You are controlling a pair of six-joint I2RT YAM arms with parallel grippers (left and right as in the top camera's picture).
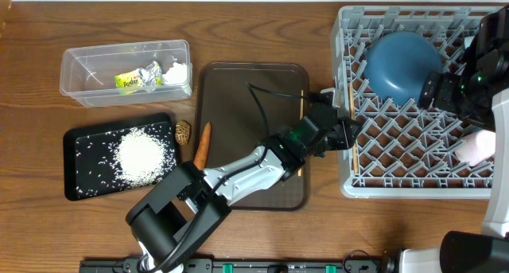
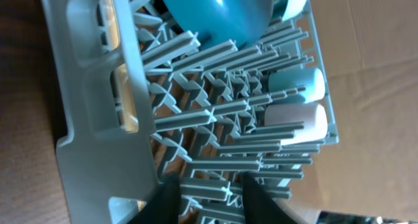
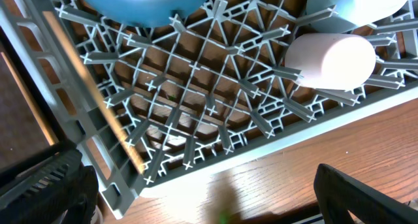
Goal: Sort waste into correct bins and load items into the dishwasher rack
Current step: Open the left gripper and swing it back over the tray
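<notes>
Now, as I read it, the step in hand is loading the dishwasher rack (image 1: 413,190). The left tool (image 2: 209,182) sits right at the rack's left wall, looking over the rim onto the pegs. Its fingers (image 2: 163,199) stand partly apart with only lattice showing between them; it has hold of nothing that I can see. A thin tan line along the right edge of the brown tray (image 1: 238,106) may be one chopstick (image 1: 303,104), though it is too fine for me to be sure. If it is next, I'd lift straight up clear of the wall first. Then I'd pinch the one chopstick at mid-length and lay it across the peg rows so it cannot slip through the grid. The dark blue bowl (image 1: 403,64) lies upturned in the rack's far part and the white cup (image 3: 330,61) lies on its side near the rack's right wall, so I'd keep away from both. The carrot stick (image 1: 203,144) lies on the brown tray's left edge and the nut (image 1: 184,131) on the tabletop between the black tray (image 1: 79,165) and the brown tray — waste not yet binned. The left arm reaches diagonally from the near edge across the brown tray, wrist turned toward the rack. The right tool (image 3: 196,185) hangs over the rack's near side, spread wide and empty.
</notes>
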